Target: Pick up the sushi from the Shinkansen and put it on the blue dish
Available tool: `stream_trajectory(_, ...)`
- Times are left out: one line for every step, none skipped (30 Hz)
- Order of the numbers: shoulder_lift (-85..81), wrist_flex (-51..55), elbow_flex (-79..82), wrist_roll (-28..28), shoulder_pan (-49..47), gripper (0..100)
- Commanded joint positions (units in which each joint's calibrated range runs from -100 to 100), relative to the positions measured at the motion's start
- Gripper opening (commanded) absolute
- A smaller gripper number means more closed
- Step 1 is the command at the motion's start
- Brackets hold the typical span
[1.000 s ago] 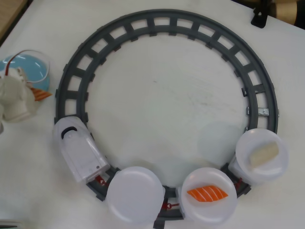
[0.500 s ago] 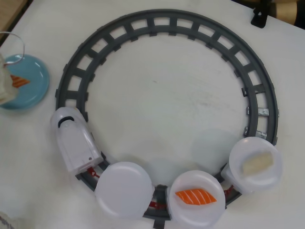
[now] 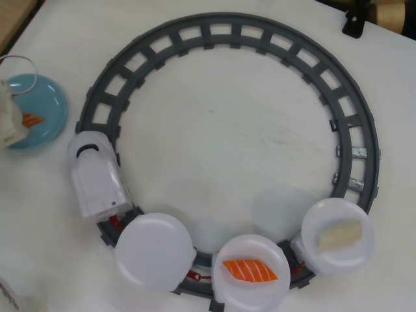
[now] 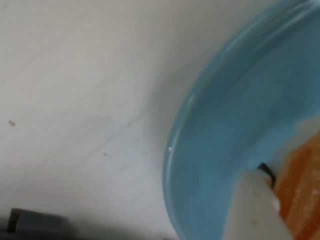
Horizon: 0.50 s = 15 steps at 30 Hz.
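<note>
Orange sushi lower on blue dish, Shinkansen advanced

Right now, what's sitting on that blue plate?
An orange sushi piece lies over the blue dish, with the white pincer covering its left end. Whether it rests on the dish can't be seen.

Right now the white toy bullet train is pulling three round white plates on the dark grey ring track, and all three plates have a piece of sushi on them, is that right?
Not quite. The white toy bullet train does pull three plates on the dark grey ring track, but only two carry sushi: the striped orange piece and the whitish-beige piece. The round white plate right behind the train is empty, as the overhead view shows.
</note>
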Motion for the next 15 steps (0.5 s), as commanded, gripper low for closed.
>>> stream_trajectory(-0.2,-0.6,-3.7,0.1,0.1,8)
stream_trajectory(-0.1,-0.6,-3.7,0.2,0.0,8)
stream_trajectory(0.0,-1.0,-3.8,0.2,-0.1,8)
stream_trajectory(0.2,-1.1,-3.8,0.2,-0.5,8)
stream_trajectory(0.4,-1.4,-3.7,0.2,-0.6,8)
stream_trajectory(0.7,-1.4,-3.7,0.2,-0.6,9)
stream_trajectory(0.8,-1.4,-3.7,0.2,-0.6,10)
stream_trajectory(0.9,-1.4,-3.7,0.2,-1.0,12)
stream_trajectory(0.9,-1.4,-3.8,0.2,-1.3,15)
stream_trajectory(1.0,-1.4,-3.8,0.2,-1.4,16)
stream_trajectory(1.0,-1.4,-3.8,0.2,-1.5,18)
stream_trajectory(1.0,-1.4,-3.8,0.2,-1.6,18)
stream_trajectory(0.9,-1.4,-3.8,0.2,-1.8,18)
stream_trajectory(0.9,-1.4,-3.8,0.2,-2.1,18)
stream_trajectory(0.9,-1.3,-3.8,0.2,-2.1,18)
